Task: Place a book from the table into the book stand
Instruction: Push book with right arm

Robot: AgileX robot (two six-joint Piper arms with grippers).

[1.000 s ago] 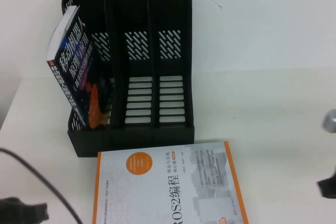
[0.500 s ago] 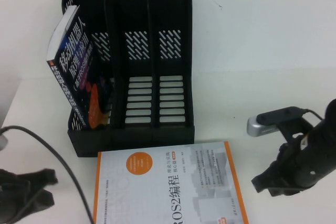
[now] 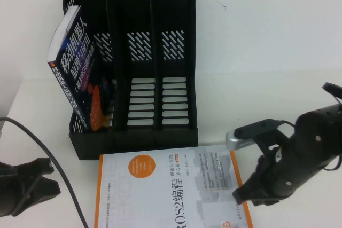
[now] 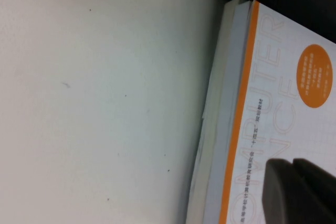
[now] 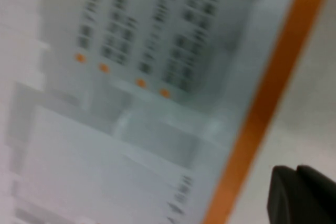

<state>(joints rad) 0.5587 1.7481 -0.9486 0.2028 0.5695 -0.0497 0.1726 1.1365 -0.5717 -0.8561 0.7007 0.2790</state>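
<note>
A white book with orange edging (image 3: 171, 190) lies flat on the table in front of the black book stand (image 3: 160, 4). The stand has three compartments. A dark book (image 3: 72, 62) leans in the left one. My right gripper (image 3: 245, 195) is shut and sits at the book's right edge. In the right wrist view it (image 5: 300, 195) is over bare table just beside the orange border (image 5: 262, 103). My left gripper (image 3: 49, 177) is shut, low at the table's left, apart from the book's left edge. In the left wrist view it (image 4: 295, 182) shows against the cover (image 4: 273, 103).
The middle and right compartments of the stand (image 3: 157, 100) hold nothing. A black cable (image 3: 59, 169) runs across the table by my left arm. White table (image 3: 267, 78) spreads to the right of the stand.
My right arm has come in from the right edge and now reaches the book's right edge. My left gripper has risen and moved a little toward the book.
</note>
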